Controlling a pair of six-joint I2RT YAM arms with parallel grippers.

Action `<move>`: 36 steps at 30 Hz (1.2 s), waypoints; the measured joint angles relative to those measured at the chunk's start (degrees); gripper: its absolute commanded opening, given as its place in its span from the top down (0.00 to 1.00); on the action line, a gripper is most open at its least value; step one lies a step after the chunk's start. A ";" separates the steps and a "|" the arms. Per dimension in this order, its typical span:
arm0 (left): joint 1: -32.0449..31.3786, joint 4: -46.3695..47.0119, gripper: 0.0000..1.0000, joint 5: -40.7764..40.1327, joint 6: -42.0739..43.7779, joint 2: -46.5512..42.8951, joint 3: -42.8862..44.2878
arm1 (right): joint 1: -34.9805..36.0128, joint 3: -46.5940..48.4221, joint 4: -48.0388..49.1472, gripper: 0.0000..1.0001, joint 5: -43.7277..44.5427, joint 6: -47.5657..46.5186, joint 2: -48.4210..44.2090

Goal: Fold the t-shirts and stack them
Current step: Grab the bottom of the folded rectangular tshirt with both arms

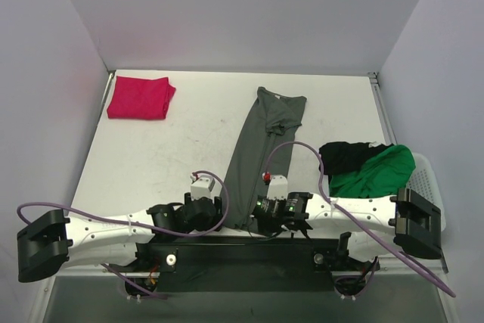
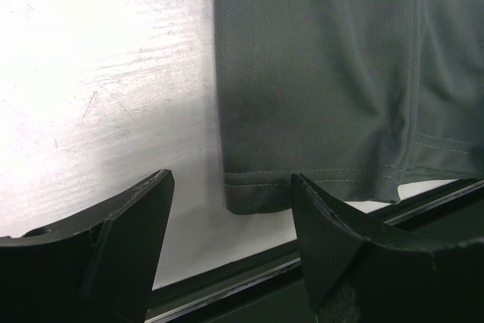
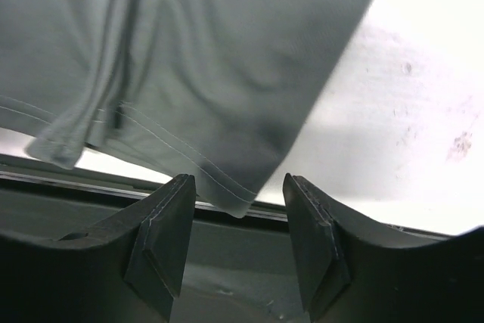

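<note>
The dark grey-green t-shirt point(image 1: 261, 153) lies folded into a long strip down the middle of the table, collar far, hem at the near edge. My left gripper point(image 1: 218, 213) is open over the hem's left corner; in the left wrist view the shirt point(image 2: 325, 73) ends just between the open fingers of the gripper point(image 2: 231, 179). My right gripper point(image 1: 262, 215) is open at the hem's right corner; the shirt point(image 3: 197, 58) hangs between the fingers of the gripper point(image 3: 238, 179). The magenta-red t-shirt point(image 1: 140, 98) lies folded at the far left. The black t-shirt point(image 1: 348, 155) and the bright green t-shirt point(image 1: 378, 173) lie crumpled at the right.
A white plastic basket point(image 1: 429, 187) stands at the right edge under the black and green shirts. The table's near edge and a dark rail point(image 2: 249, 277) run just below both grippers. Walls close the table on three sides.
</note>
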 measured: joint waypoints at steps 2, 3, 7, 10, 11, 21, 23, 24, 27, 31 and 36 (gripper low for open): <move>0.02 1.09 0.27 0.24 -0.04 0.59 0.00 | 0.48 -0.66 -0.22 0.50 -0.04 1.07 0.00; 0.04 1.66 0.28 0.33 -0.09 0.85 -0.02 | 0.66 -0.76 -0.35 0.51 -0.11 1.51 0.02; 0.07 3.61 0.34 0.61 -0.28 1.05 -0.59 | 1.62 -0.90 -0.31 0.52 -0.42 3.15 0.15; 0.07 4.24 0.37 0.92 -0.50 0.68 -1.11 | 2.34 -1.29 -0.31 0.52 -0.46 4.17 0.15; 0.09 4.26 0.39 0.98 -0.63 0.44 -1.27 | 2.40 -1.46 -0.28 0.53 -0.48 4.48 0.15; 0.11 6.08 0.54 2.23 -1.81 -0.66 -2.91 | 2.78 -3.52 0.24 0.60 -0.96 6.60 1.05; 0.11 6.93 0.58 2.45 -1.97 -0.68 -3.37 | 2.78 -3.76 0.50 0.63 -1.07 6.80 1.38; 0.11 7.23 0.60 2.51 -2.12 -0.68 -3.54 | 2.78 -3.91 0.70 0.67 -1.09 6.86 1.44; 0.11 7.63 0.67 2.67 -2.54 -0.70 -3.89 | 2.78 -4.22 1.14 0.77 -1.14 7.08 1.49; 0.11 8.11 0.75 2.89 -2.97 -0.72 -4.31 | 2.78 -4.55 1.73 0.89 -1.31 7.63 1.49; 0.11 8.87 0.82 2.93 -3.28 -0.72 -4.79 | 2.80 -4.68 2.16 1.00 -1.31 8.17 1.49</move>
